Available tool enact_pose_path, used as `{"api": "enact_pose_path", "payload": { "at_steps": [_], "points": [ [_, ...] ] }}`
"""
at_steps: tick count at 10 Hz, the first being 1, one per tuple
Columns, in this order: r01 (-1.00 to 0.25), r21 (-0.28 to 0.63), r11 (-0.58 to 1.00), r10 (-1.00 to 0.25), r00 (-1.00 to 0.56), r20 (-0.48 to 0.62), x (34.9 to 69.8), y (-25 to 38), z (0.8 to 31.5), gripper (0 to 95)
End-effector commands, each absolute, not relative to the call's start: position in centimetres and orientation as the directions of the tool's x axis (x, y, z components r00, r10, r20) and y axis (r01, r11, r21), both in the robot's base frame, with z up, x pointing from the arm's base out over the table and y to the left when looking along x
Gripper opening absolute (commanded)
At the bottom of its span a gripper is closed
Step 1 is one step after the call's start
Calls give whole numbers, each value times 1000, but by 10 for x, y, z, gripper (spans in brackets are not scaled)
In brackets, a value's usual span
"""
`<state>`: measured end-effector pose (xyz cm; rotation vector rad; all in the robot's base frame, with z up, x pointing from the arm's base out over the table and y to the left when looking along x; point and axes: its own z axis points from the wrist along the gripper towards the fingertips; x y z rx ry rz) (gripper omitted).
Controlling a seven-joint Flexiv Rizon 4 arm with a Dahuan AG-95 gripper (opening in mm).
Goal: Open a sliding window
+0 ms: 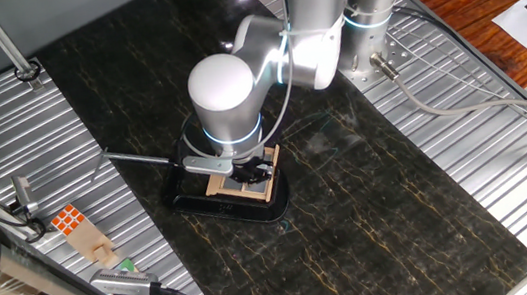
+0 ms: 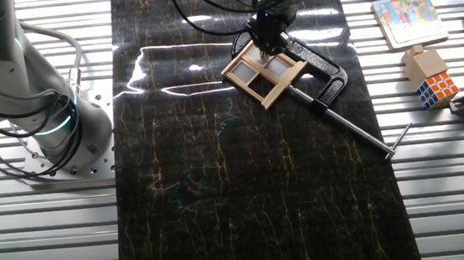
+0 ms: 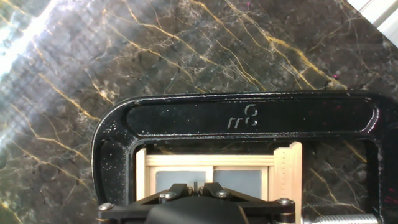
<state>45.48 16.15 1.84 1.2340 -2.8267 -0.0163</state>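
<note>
Sliding window (image 2: 264, 72): light-tan wooden square frame, cross divider, grey panes, held in a glossy black cast C-clamp (image 2: 322, 78) with a steel screw, mid dark gold-veined marble counter (image 2: 246, 196). End effector (image 2: 270, 42) sits right over the frame's cross divider; fingers look nearly together, grip state can't tell.

My arm (image 1: 226, 92) is glossy silver-white, built of rounded joint housings with thin glowing cyan rings at the seams. Black cables loop alongside. My end effector (image 3: 194, 190) is black, with silver screw heads showing across its body.
</note>
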Motion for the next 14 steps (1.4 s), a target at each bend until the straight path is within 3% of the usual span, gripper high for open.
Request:
{"api": "enact_pose_path", "payload": {
  "at_steps": [1, 14],
  "points": [
    [-733, 32, 679, -734, -678, 47, 455, 160, 19, 0],
    [-739, 31, 673, -739, -672, 47, 456, 153, 19, 0]
  ]
}}
